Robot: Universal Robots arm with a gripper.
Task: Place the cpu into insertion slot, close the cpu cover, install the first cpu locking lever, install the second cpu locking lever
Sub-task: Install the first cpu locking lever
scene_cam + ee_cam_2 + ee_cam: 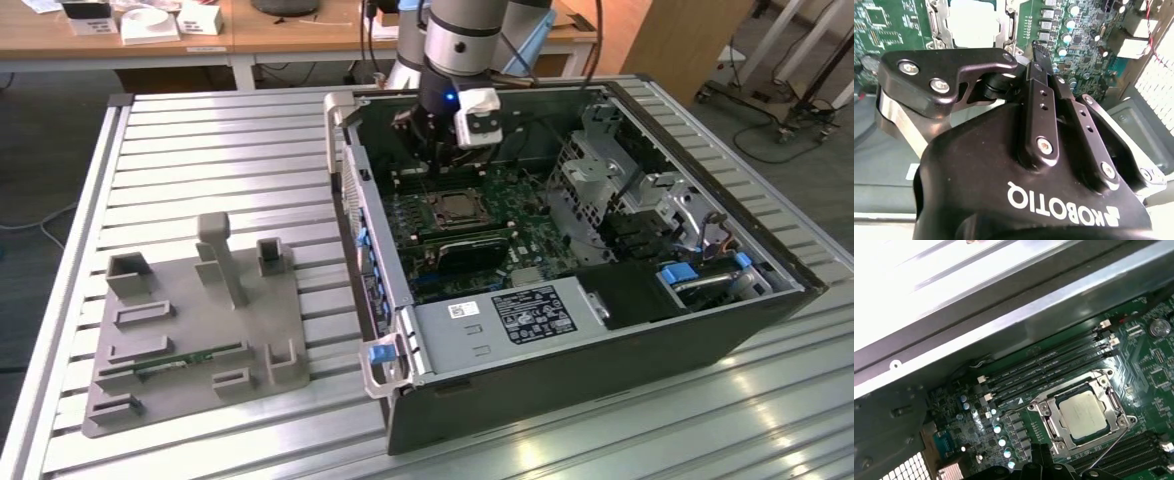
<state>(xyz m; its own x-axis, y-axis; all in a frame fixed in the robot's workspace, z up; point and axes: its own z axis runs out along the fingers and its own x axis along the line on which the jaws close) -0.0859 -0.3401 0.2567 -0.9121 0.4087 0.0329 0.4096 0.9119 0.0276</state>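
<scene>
Open computer case (574, 330) lying on a slatted metal table (214, 150). Inside the case, near its far end in the exterior view, gripper (1023, 52) hanging over the green board (1149, 365), jaws pressed together and gripping nothing. At mid-case, the insertion slot (1066, 444), the cpu cover (1114, 400) lying flat over it. Framed in the cover's window, the cpu (1084, 414), apart from the gripper.

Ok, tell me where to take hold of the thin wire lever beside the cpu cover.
Take the wire lever near its free end, away from the cpu cover, from above, pinching across the wire. The thin rod angles clear of the frame there, so probably easiest to catch.
</scene>
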